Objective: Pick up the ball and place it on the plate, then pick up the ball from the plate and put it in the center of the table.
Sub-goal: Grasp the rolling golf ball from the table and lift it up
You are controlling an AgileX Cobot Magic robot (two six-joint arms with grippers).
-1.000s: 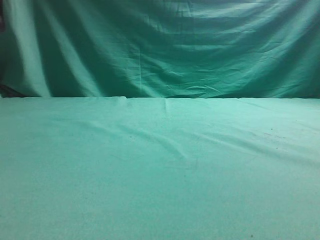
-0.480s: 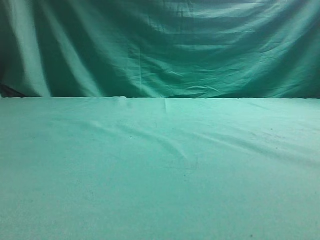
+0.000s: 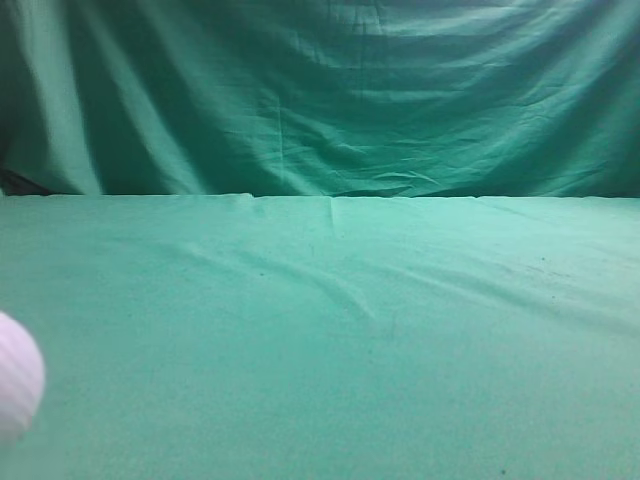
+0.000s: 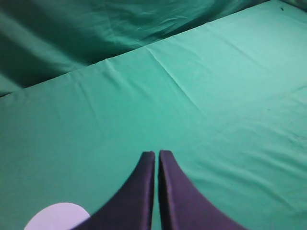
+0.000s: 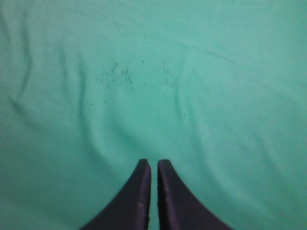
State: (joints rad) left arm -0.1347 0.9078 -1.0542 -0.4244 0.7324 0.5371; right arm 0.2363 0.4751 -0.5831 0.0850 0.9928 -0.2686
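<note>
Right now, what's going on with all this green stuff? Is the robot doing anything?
Not much yet. A white ball is just showing at the left edge of the green table. Nothing is holding it. The left gripper hangs over the cloth with its jaws together, and the ball shows beside it at the bottom left. The right gripper is shut too, over bare cloth. No plate is in view.

Closed left end effector point(image 4: 156, 154) above green table point(image 4: 230, 96), white ball point(image 4: 57, 216) at lower left.
</note>
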